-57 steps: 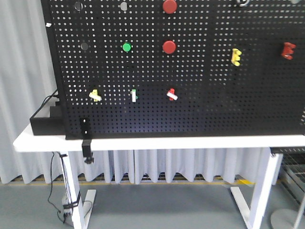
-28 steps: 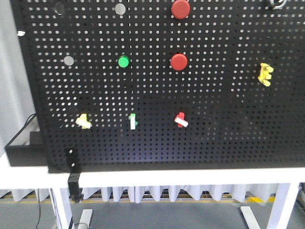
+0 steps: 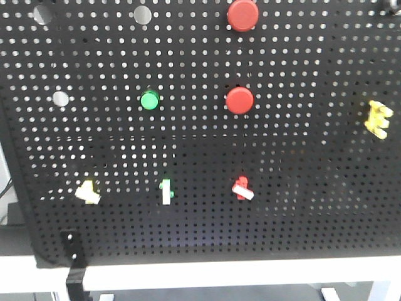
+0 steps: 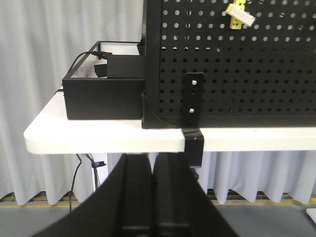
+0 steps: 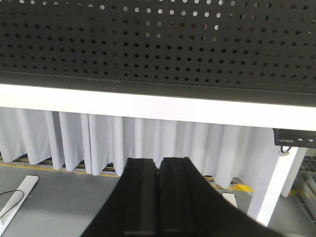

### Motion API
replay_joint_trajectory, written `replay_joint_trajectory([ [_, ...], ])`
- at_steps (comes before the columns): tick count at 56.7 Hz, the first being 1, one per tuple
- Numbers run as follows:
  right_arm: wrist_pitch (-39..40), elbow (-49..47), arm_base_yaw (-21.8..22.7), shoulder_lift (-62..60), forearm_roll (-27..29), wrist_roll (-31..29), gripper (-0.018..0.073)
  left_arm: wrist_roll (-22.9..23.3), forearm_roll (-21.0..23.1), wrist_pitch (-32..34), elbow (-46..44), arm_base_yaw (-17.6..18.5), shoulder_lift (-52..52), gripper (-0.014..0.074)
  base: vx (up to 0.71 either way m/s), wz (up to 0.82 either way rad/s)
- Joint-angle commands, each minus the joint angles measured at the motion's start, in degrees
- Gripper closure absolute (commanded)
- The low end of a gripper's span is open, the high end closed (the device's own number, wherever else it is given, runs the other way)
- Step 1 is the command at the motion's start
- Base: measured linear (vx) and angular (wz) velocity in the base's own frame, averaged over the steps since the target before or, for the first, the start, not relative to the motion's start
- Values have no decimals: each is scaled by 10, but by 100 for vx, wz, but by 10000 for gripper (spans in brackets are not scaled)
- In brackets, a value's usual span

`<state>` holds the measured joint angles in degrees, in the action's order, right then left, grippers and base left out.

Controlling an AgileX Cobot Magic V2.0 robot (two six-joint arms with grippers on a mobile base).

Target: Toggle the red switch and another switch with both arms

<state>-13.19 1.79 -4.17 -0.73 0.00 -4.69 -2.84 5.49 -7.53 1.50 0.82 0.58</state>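
The tiny red switch [image 3: 242, 188] with a white lever sits low on the black pegboard [image 3: 301, 188], right of centre. The pale yellow-cream switch [image 3: 87, 191] is at the same height on the left; the left wrist view shows it at the top [image 4: 239, 14]. My left gripper [image 4: 152, 159] is shut with nothing in it, below the white table edge [image 4: 98, 140]. My right gripper [image 5: 158, 163] is shut and empty too, held below the table. Neither arm appears in the front view.
Between the two switches stands a straight white toggle on a green base [image 3: 166, 190]. Above are two big red push buttons [image 3: 239, 100], a green button [image 3: 149, 100] and a yellow clip [image 3: 379, 118]. A black box [image 4: 103, 89] sits at the table's left end; a black clamp [image 4: 194, 148] grips the edge.
The front view has closed in on the pegboard over the last second: the switches and buttons appear larger and lower, and the table legs have left the frame.
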Motion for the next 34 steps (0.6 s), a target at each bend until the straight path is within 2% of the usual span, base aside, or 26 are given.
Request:
replay_joint_trajectory([
  [1,47,3,3,-6,0,-2,566,3,2,43,10,-1,5,594,12,0],
  [34,47,3,3,-6,0,-2,566,3,2,43,10,-1,5,594,6,2],
])
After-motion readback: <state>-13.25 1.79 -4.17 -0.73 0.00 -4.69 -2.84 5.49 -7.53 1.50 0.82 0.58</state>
